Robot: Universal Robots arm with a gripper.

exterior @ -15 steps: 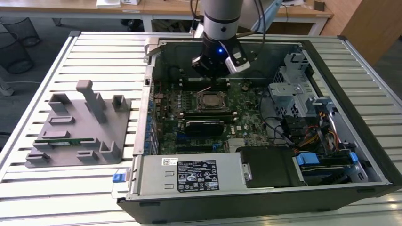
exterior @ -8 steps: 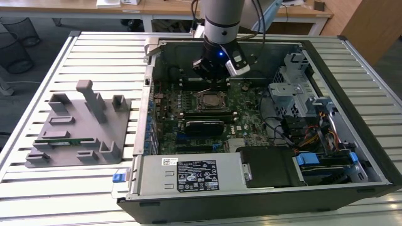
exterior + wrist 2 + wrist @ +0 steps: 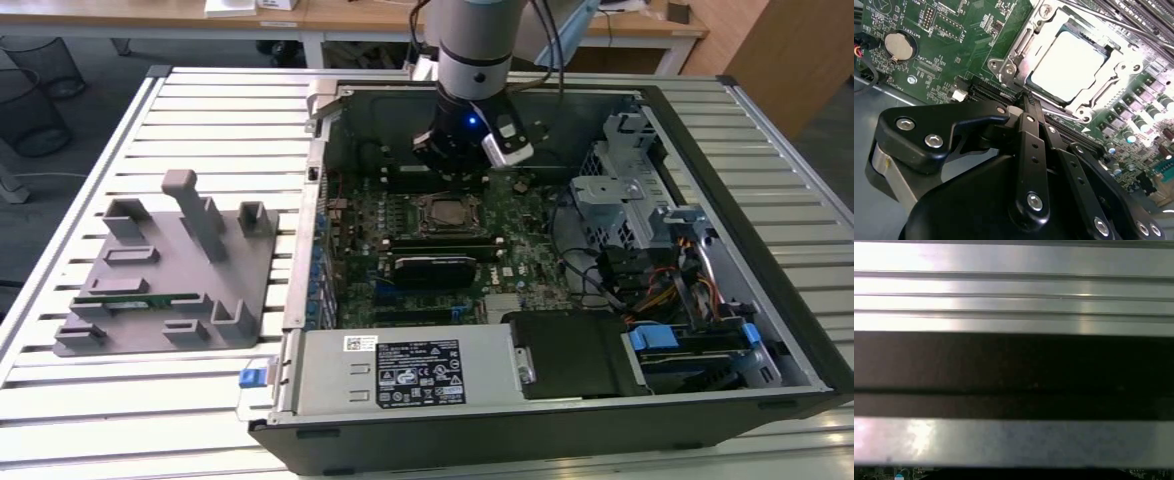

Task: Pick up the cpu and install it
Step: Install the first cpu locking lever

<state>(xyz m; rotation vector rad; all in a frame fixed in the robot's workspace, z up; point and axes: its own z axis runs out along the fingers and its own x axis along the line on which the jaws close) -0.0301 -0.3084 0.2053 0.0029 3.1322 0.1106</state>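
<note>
The cpu (image 3: 1066, 67) lies flat in the motherboard socket (image 3: 1004, 67), its shiny silver top showing inside the metal frame. In the exterior view the cpu (image 3: 441, 211) sits mid-board inside the open computer case (image 3: 787, 300). My gripper (image 3: 1025, 100) hangs just beside the socket's edge, its black fingers (image 3: 1033, 150) drawn together to a point with nothing between them. In the exterior view the gripper (image 3: 454, 178) hovers above the board just behind the socket.
A grey fixture (image 3: 174, 270) with a green memory stick (image 3: 140, 300) stands at the exterior view's left on the slatted table (image 3: 80, 400). Power supply (image 3: 414, 370), drive cage (image 3: 627, 190) and cables crowd the case. A coin battery (image 3: 900, 44) sits on the board.
</note>
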